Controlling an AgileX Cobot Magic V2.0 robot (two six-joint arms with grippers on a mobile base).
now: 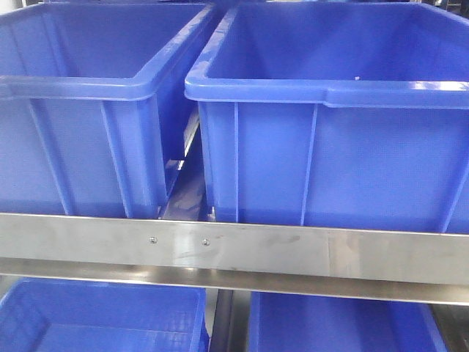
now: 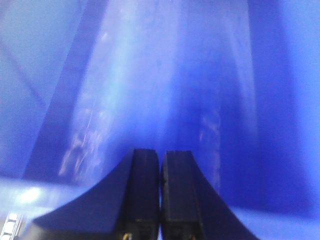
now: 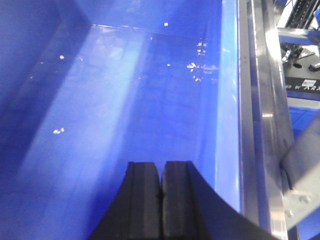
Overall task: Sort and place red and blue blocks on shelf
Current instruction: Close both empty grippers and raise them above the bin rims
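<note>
Front view shows the shelf (image 1: 234,249) close up. Its shiny steel rail runs across the picture, with two small screws (image 1: 179,240) side by side in it. No red block or blue block shows in any view, so where they are cannot be told.

Two big blue bins sit on the shelf above the rail. The left bin (image 1: 88,110) and the right bin (image 1: 337,117) stand side by side with a thin gap between them. Under the rail, two more blue bins (image 1: 102,319) sit on the lower level.

Left wrist view shows the left gripper (image 2: 160,195) over a blurry blue bin wall (image 2: 150,90). Its two dark fingers are pressed together and nothing is between them.

Right wrist view shows the right gripper (image 3: 161,200) over the floor of a blue bin (image 3: 110,100). Its fingers are pressed together too, with nothing between them. Small white flecks (image 3: 58,131) lie on the bin floor. A steel rail (image 3: 265,100) runs along the right side of that bin.
</note>
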